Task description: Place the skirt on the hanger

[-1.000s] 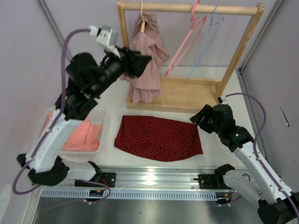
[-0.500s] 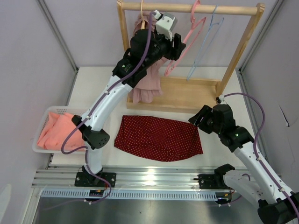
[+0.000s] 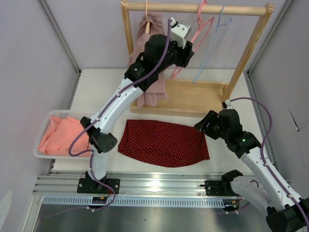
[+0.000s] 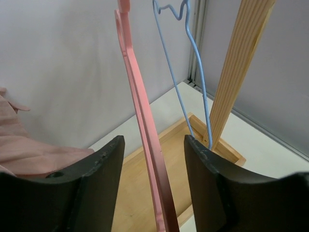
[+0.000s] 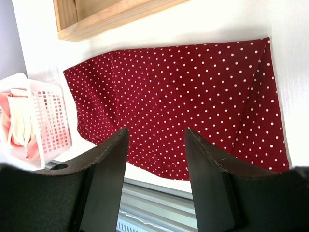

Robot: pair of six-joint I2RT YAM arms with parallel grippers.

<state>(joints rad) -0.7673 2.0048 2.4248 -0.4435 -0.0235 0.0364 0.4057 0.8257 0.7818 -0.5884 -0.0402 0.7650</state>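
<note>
The left claw (image 4: 153, 159) stands wide around the pink hanger (image 4: 141, 111) on the rack (image 3: 193, 8), probably to take it down, while the right claw (image 5: 157, 140) hovers wide above the red dotted skirt (image 5: 183, 101), lying flat on the surface (image 5: 231, 19).

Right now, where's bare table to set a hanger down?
Free: bare table left of the rack base, behind the basket; a thin strip between rack base and skirt. Crowded: skirt's right end, under the right gripper.
</note>
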